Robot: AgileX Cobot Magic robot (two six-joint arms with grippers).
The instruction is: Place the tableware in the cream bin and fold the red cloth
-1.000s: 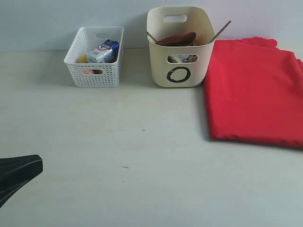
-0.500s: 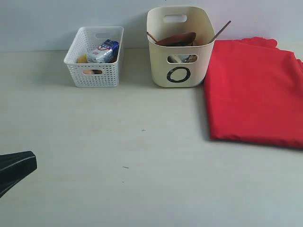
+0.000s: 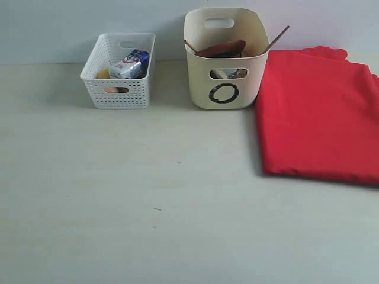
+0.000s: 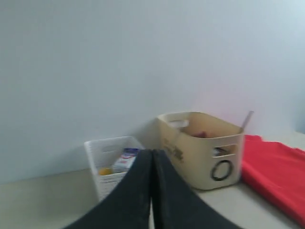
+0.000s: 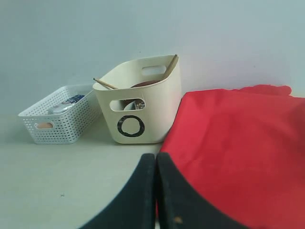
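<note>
The cream bin (image 3: pixel 224 59) with a black "O" stands at the back middle of the table. A brown wooden plate (image 3: pixel 222 48) and chopsticks (image 3: pixel 276 38) stick out of its top, and steel shows through its handle hole. Right of the bin lies the red cloth (image 3: pixel 320 115), folded flat into a rectangle. Neither arm shows in the exterior view. My left gripper (image 4: pixel 152 155) is shut and empty, facing the cream bin (image 4: pixel 205 148) from a distance. My right gripper (image 5: pixel 156 158) is shut and empty too, high over the table at the near edge of the red cloth (image 5: pixel 238 148).
A white lattice basket (image 3: pixel 118 71) holding a blue-white milk carton (image 3: pixel 129 64) and some food stands left of the cream bin. A plain pale wall runs behind the table.
The left gripper's black tip has slid out of the exterior view at the lower left. The bins and the cloth have not moved.
</note>
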